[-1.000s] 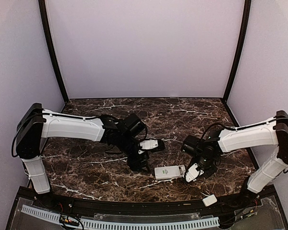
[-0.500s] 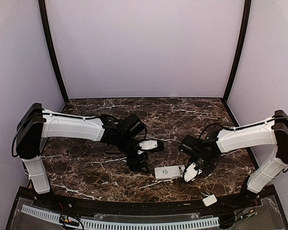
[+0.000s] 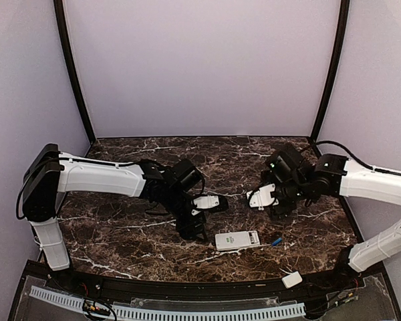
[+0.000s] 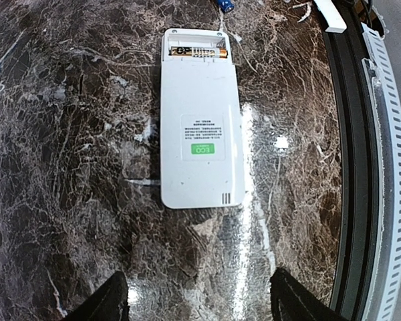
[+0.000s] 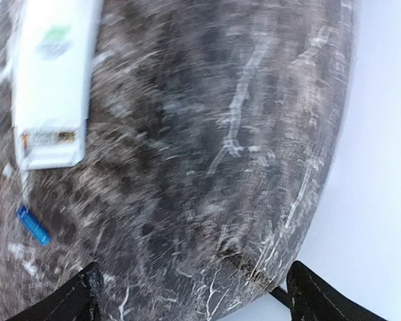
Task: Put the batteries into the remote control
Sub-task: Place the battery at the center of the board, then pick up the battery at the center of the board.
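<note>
The remote control (image 3: 237, 240) lies back side up on the marble near the front edge, its battery compartment (image 4: 197, 51) uncovered with one cell lying in it. A blue battery (image 3: 277, 241) rests loose on the table just past that end of the remote, and the blue battery (image 5: 33, 225) also shows in the blurred right wrist view below the remote control (image 5: 53, 80). My left gripper (image 3: 199, 233) hovers just left of the remote, open and holding nothing. My right gripper (image 3: 259, 198) is raised above and behind the remote, open and holding nothing.
A small plain white cover piece (image 3: 292, 279) sits on the black front rail at the right, and the cover piece (image 4: 329, 15) is visible in the left wrist view too. Pale walls enclose the table on three sides.
My right gripper opened and lifted up and back from the remote's right end. A blue battery now lies on the table there. The left arm stayed put.
</note>
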Available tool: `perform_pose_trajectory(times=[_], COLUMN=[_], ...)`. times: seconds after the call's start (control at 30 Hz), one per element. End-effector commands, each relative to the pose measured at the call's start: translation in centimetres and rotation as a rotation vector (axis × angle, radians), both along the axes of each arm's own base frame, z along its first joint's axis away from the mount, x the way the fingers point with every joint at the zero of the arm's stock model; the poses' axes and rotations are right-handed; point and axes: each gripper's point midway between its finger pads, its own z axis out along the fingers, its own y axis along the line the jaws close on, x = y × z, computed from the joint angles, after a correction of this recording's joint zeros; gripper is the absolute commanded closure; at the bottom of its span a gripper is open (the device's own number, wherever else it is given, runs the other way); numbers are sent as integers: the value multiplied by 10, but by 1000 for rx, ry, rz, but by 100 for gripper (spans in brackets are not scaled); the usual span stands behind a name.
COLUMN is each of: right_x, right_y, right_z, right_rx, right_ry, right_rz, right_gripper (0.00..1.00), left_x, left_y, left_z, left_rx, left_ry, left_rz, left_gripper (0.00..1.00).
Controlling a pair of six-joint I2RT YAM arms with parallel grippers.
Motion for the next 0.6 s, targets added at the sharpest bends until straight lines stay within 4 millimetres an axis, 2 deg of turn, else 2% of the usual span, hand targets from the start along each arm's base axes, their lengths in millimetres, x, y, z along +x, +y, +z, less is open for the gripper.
perform_pose_trajectory(times=[0.0, 0.07, 0.1, 0.17, 0.2, 0.23, 0.3, 0.33, 0.4, 0.47, 0.5, 0.57], right_x=[70, 85, 89, 88, 84, 79, 70, 66, 52, 20, 5, -21], right_y=[23, 10, 3, -4, -1, 5, 8, 5, -22, -56, -61, -55], right_z=[122, 155, 165, 177, 180, 183, 176, 166, 123, 73, 51, 11], right_rx=[655, 904, 1035, 1257, 1307, 1358, 1433, 1429, 1332, 1155, 1064, 913], right_ry=[-196, -156, -118, -18, 42, 121, 273, 320, 355, 323, 341, 454], right_rz=[-481, -698, -817, -1007, -1011, -1020, -1159, -1262, -1640, -2047, -2152, -2279], right_gripper=[2, 1, 1, 1, 3, 9, 25, 33, 47, 51, 50, 48], left_x=[15, 27, 32, 44, 48, 51, 55, 56, 54, 50, 50, 49], left_y=[0, 2, 4, 6, 10, 10, 16, 20, 23, 24, 23, 22], left_z=[32, 40, 43, 54, 56, 61, 64, 67, 72, 77, 81, 90], left_rx=[-49, -51, -50, -54, -41, -40, -19, -11, -20, -38, -49, -71], left_ry=[-42, -66, -65, -84, -94, -104, -117, -115, -106, -97, -96, -94], left_rz=[61, 113, 147, 201, 234, 247, 286, 304, 316, 319, 320, 323], left_gripper=[28, 28, 28, 28, 28, 28, 28, 28, 28, 28, 28, 28])
